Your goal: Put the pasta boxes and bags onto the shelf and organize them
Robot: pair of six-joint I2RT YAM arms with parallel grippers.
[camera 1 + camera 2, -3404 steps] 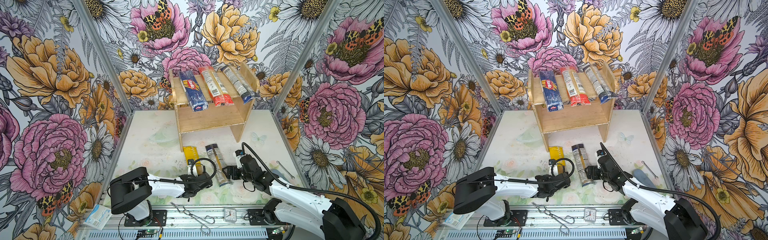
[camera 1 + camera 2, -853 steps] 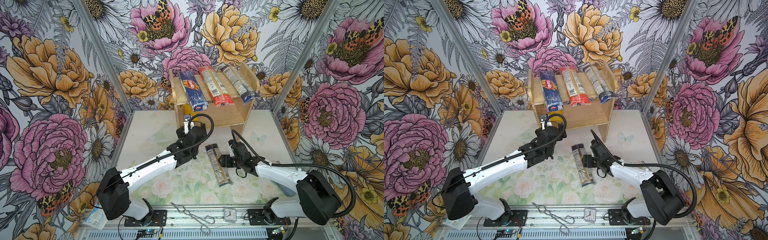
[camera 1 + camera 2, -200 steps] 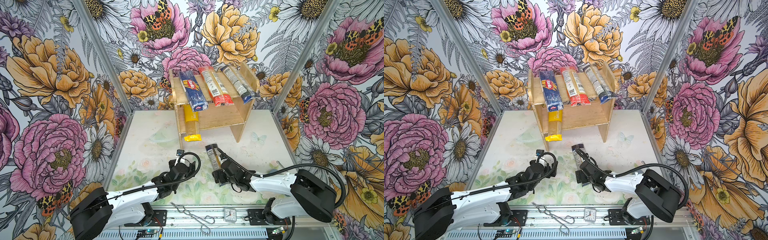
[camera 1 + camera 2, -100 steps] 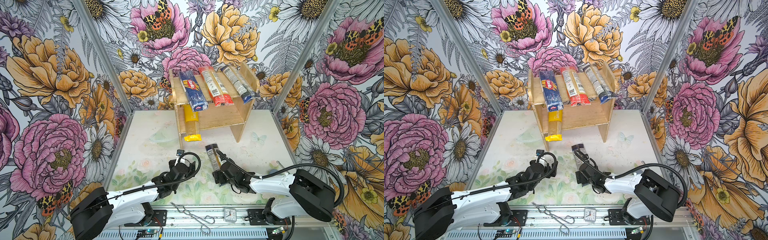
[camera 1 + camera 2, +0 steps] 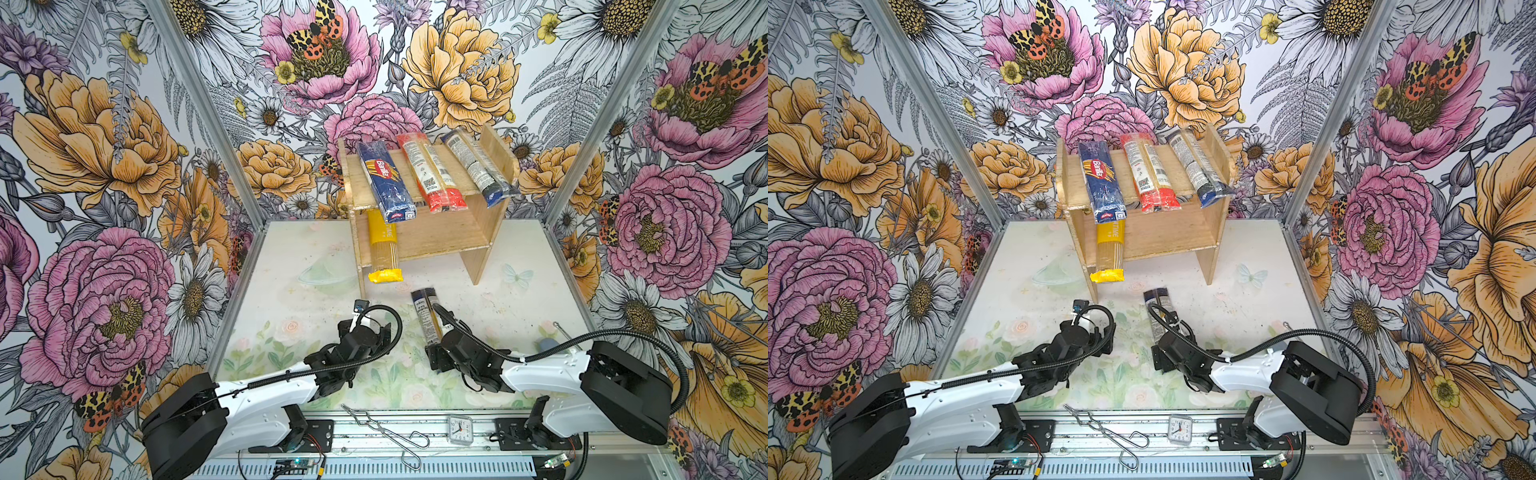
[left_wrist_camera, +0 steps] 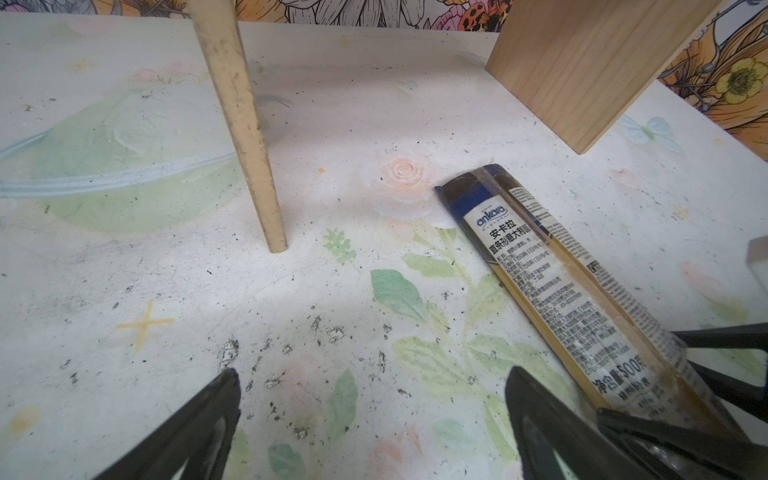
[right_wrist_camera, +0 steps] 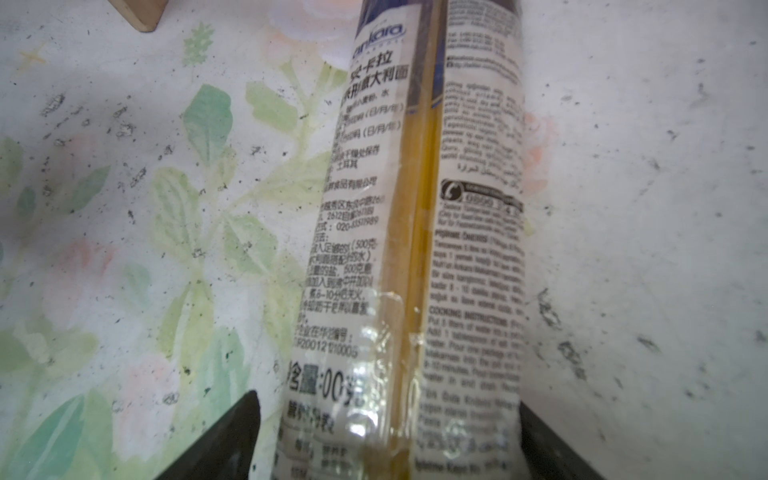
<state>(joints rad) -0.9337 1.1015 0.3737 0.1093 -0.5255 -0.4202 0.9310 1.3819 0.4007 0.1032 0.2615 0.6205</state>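
The pale wooden shelf (image 5: 432, 237) (image 5: 1163, 239) stands at the back. Its top board holds a dark blue Barilla pack (image 5: 386, 183), a red-ended clear pack (image 5: 432, 178) and a clear pack with a dark blue end (image 5: 478, 170). A yellow pack (image 5: 383, 249) lies on the lower board, overhanging the front. One clear bag with dark ends (image 5: 426, 316) (image 5: 1158, 311) (image 7: 415, 249) lies on the table. My right gripper (image 5: 434, 355) (image 7: 386, 415) straddles its near end, open, a finger close on each side. My left gripper (image 5: 365, 332) (image 6: 374, 386) is open over bare table beside that bag (image 6: 552, 282).
The shelf's side panels (image 6: 241, 124) (image 6: 590, 62) stand on the table just beyond the bag. Metal tongs (image 5: 386, 428) and a small clock (image 5: 460, 430) lie on the front rail. A blue-handled tool (image 5: 548, 344) lies near the right wall.
The right jaws have opened a little round the bag's near end. The left arm has moved, and the yellow pack has gone from the table to the lower board; the packs on the top board stay as they were.
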